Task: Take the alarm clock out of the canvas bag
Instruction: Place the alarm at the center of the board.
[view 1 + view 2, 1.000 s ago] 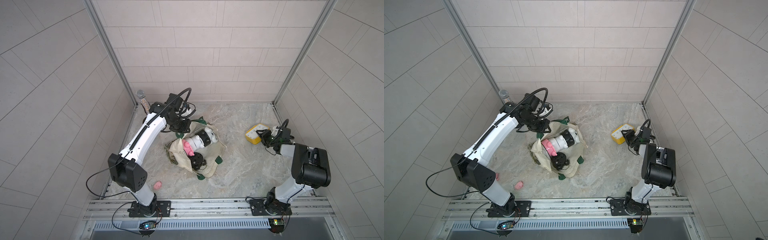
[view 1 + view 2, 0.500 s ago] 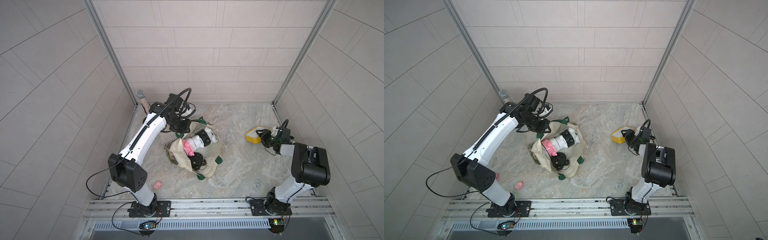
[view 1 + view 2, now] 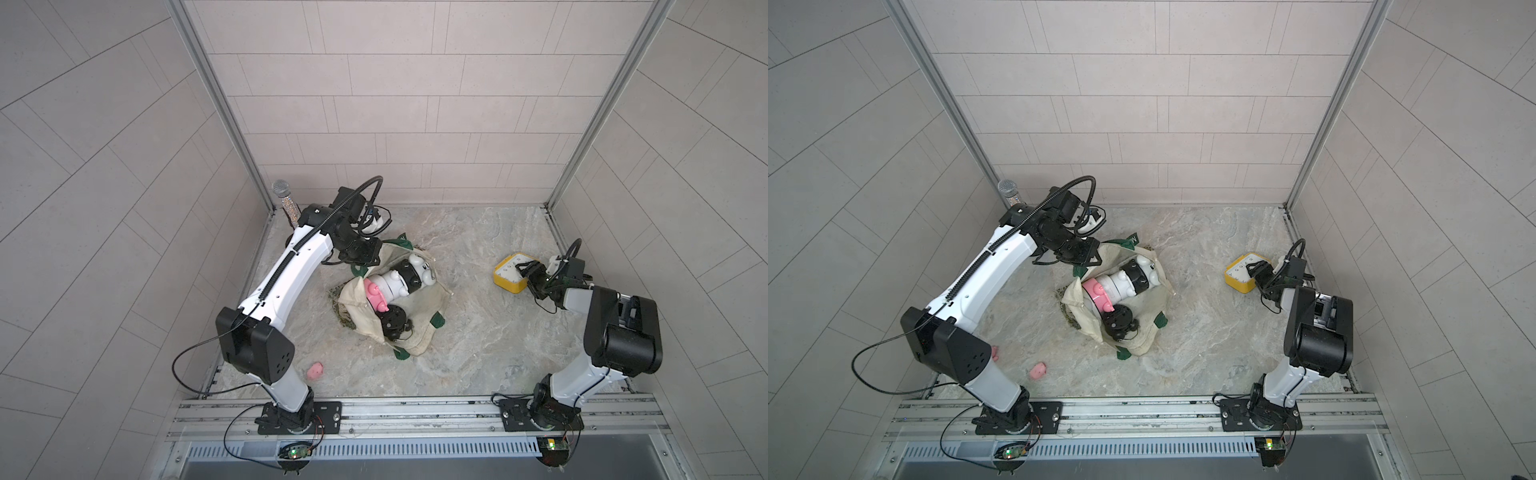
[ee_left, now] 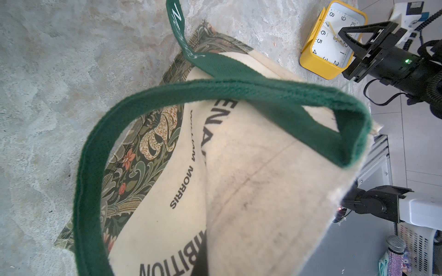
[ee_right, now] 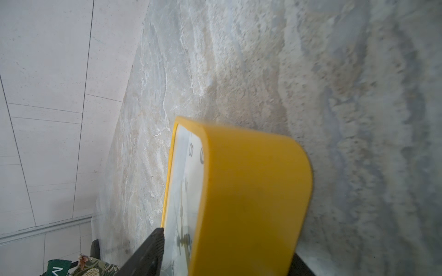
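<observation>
Checking vs a sec ago, we see little shift: the alarm clock [image 3: 508, 274] sits at the same spot on the desk [image 3: 478, 345], dial tilted upward, right between the jaws of the right claw [image 3: 524, 273] and well apart from the canvas bag [image 3: 436, 297]. One jaw lies over the dial, the other at the back; whether they still pinch it or have let go we can't tell. The left claw [image 3: 365, 258] is pressed together on the bag's rim, holding the mouth up, w/ toys [image 3: 395, 286] inside. Clock's out, so the task looks approx. done; we reckon only opening the right claw and backing it off remains.
</observation>
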Controlling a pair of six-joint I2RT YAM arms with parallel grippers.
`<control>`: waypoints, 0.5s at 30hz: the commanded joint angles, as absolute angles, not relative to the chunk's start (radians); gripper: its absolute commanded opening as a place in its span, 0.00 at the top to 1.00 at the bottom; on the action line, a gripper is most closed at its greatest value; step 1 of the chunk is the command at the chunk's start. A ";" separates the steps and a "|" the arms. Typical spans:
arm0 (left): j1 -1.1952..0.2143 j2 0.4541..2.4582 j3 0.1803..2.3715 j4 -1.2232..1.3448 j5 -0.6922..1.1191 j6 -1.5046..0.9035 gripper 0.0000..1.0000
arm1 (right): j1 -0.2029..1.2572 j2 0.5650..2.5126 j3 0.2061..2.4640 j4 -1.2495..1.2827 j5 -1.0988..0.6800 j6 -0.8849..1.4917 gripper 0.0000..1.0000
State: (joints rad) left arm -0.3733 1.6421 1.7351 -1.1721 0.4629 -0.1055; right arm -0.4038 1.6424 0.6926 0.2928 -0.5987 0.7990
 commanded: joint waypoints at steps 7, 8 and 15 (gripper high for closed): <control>-0.370 1.613 1.752 -1.160 0.472 -0.109 0.95 | -0.442 1.594 0.695 0.255 -0.548 0.753 0.29; -0.370 1.614 1.750 -1.160 0.472 -0.108 0.95 | -0.443 1.592 0.695 0.254 -0.546 0.751 0.29; -0.370 1.611 1.744 -1.157 0.482 -0.107 0.95 | -0.456 1.588 0.688 0.251 -0.562 0.753 0.29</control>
